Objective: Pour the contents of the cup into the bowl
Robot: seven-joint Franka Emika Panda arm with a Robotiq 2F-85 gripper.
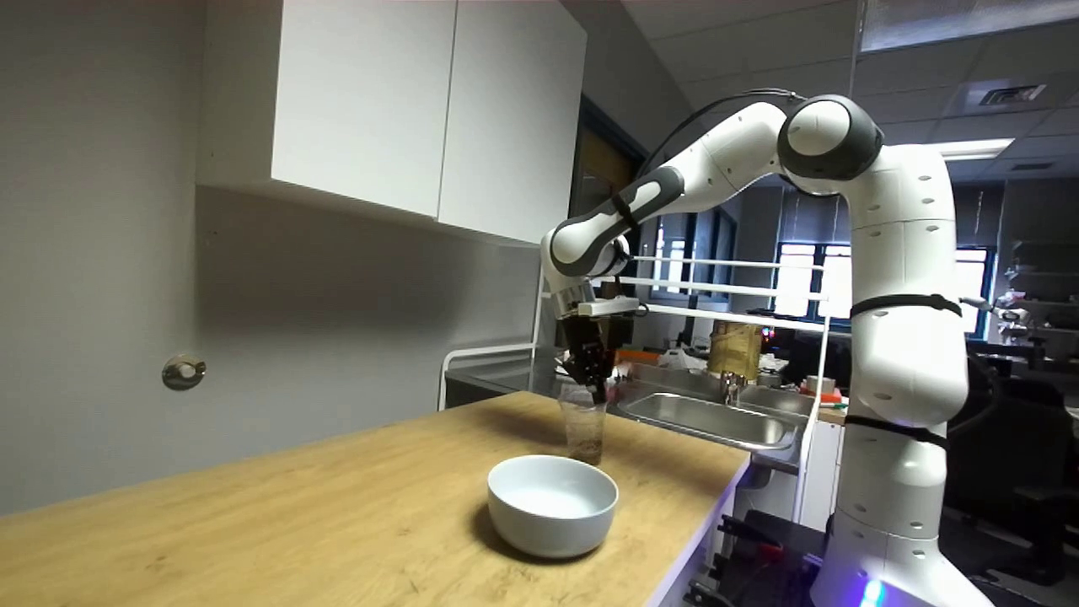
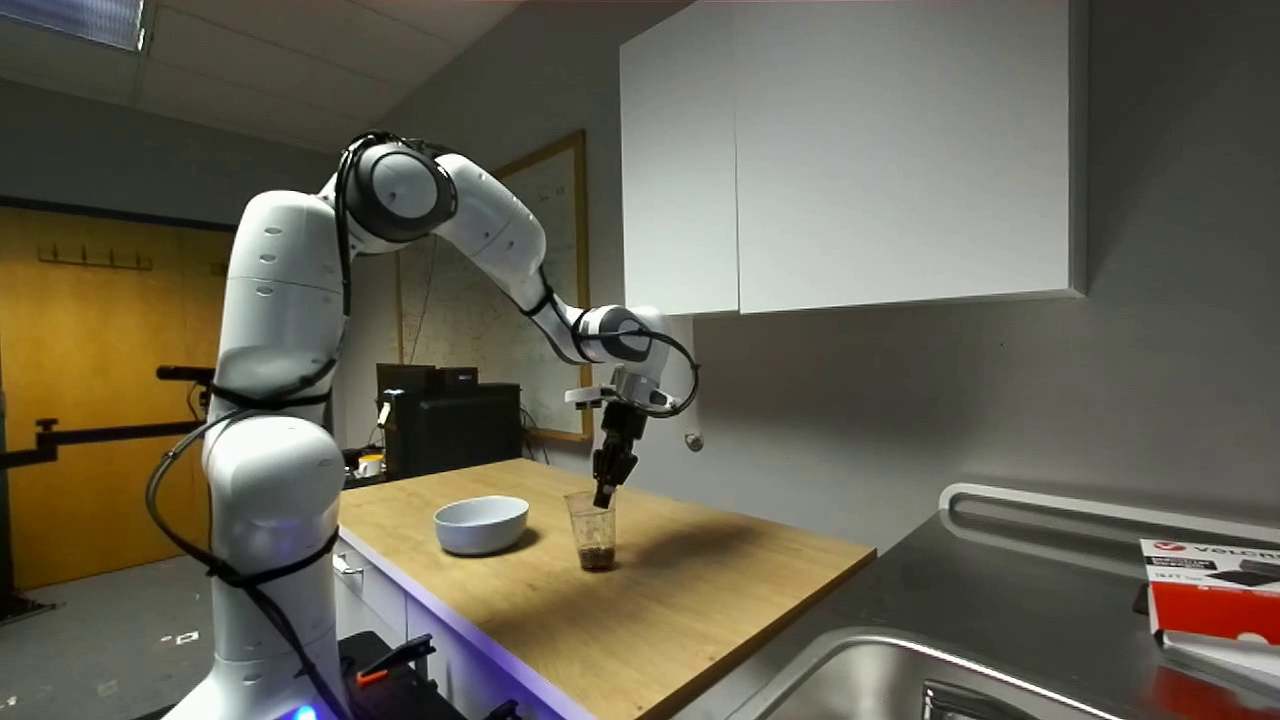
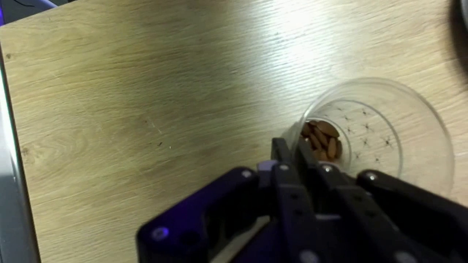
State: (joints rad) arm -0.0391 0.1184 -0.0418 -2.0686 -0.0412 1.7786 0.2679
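The cup [image 1: 582, 434] is a clear tumbler on the wooden counter, roughly upright; it also shows in an exterior view [image 2: 592, 525] and the wrist view [image 3: 420, 142]. Brown almond-like pieces [image 3: 323, 136] lie at its bottom. My gripper [image 3: 292, 148] straddles the cup's wall at the rim, one finger inside and one outside, and looks shut on it. It points down at the rim in both exterior views [image 1: 597, 388] [image 2: 604, 490]. The white bowl [image 1: 552, 527] stands beside the cup, apart from it [image 2: 480, 537]; only a sliver shows at the wrist view's top right corner [image 3: 465, 11].
The wooden counter [image 1: 295, 523] ends at a metal sink [image 1: 708, 417] and a dark worktop [image 2: 1000, 590] with a red and white box [image 2: 1215, 600]. White wall cabinets [image 2: 850, 160] hang above the counter. A white rack [image 1: 733, 287] stands behind the arm.
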